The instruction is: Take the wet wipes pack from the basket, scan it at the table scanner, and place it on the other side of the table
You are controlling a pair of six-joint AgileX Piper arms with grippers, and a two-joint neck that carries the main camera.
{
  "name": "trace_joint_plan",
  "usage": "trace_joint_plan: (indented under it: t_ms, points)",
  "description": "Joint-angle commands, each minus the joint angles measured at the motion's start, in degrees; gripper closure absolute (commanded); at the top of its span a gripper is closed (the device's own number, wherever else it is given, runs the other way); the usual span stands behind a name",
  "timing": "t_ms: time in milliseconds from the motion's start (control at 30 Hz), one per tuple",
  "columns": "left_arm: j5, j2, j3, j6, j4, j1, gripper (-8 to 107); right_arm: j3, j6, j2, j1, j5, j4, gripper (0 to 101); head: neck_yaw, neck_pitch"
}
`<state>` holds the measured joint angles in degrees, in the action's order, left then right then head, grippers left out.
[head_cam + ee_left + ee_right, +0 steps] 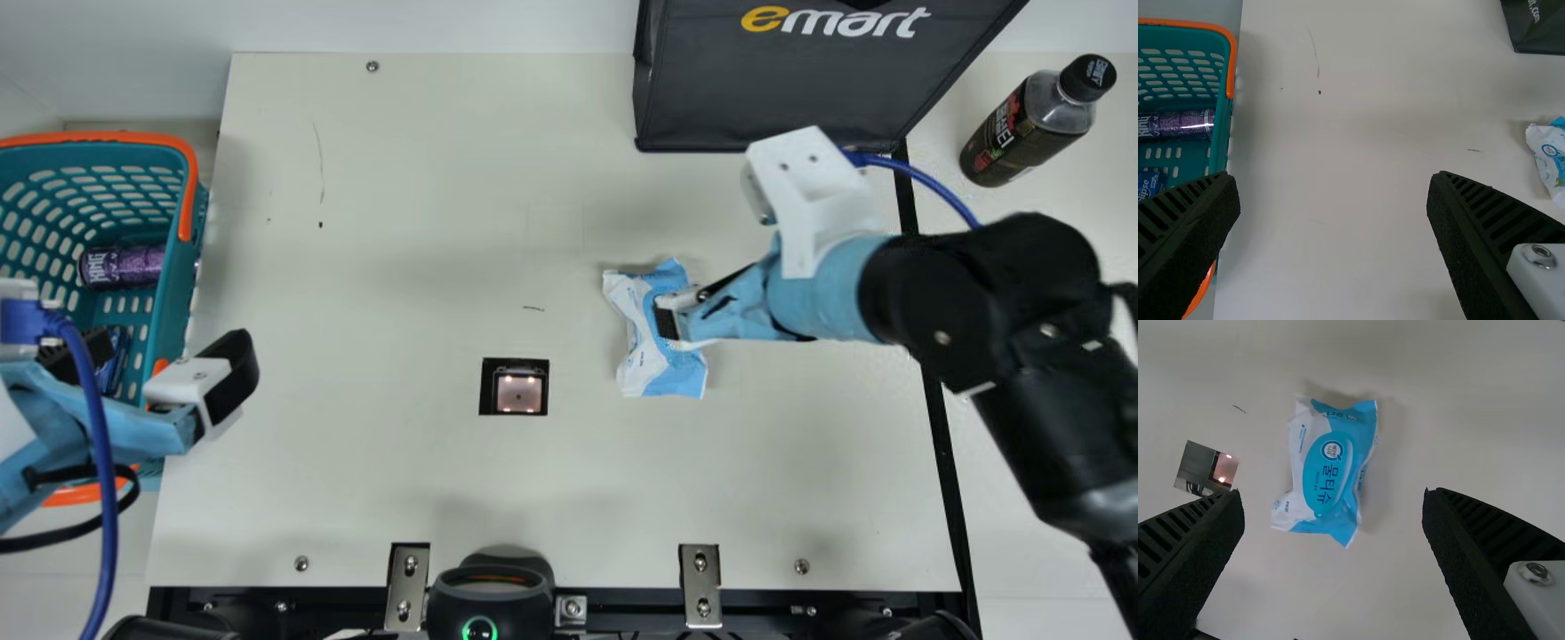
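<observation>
right claw [1333, 492] over the wipes pack [1326, 470] from 3 o'clock, fingers wide apart! pack's long axis runs 12 to 6.

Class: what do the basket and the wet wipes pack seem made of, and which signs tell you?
Basket: probably moulded plastic, smooth, judging by its even rows of slots.
Wet wipes pack: likely thin plastic film, satin or glossy; its creases and flat ends suggest it.

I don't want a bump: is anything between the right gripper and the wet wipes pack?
Nothing visible is in the way. The wet wipes pack lies uncovered on the table ahead of the right gripper, which is open. The scanner is off to the pack's left in the main view.
</observation>
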<state>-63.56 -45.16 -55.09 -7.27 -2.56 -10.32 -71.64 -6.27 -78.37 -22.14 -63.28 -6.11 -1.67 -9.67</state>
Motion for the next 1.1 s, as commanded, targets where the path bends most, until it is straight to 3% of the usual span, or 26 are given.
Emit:
trace_joint_plan:
  t_ms: [0,633,1067]
  points:
    - [0.0,0.0,0.0,0.0,0.0,0.0,9,-0.22,-2.53,-1.72,-1.19,0.22,0.25,6,0.09,1.75]
    - [0.0,0.0,0.0,0.0,0.0,0.0,9,-0.88,-23.06,-14.34,-9.63,5.73,7.98,6,0.09,1.75]
    - [0.0,0.0,0.0,0.0,0.0,0.0,9,0.62,-30.73,-20.46,-11.49,8.02,12.32,6,0.09,1.75]
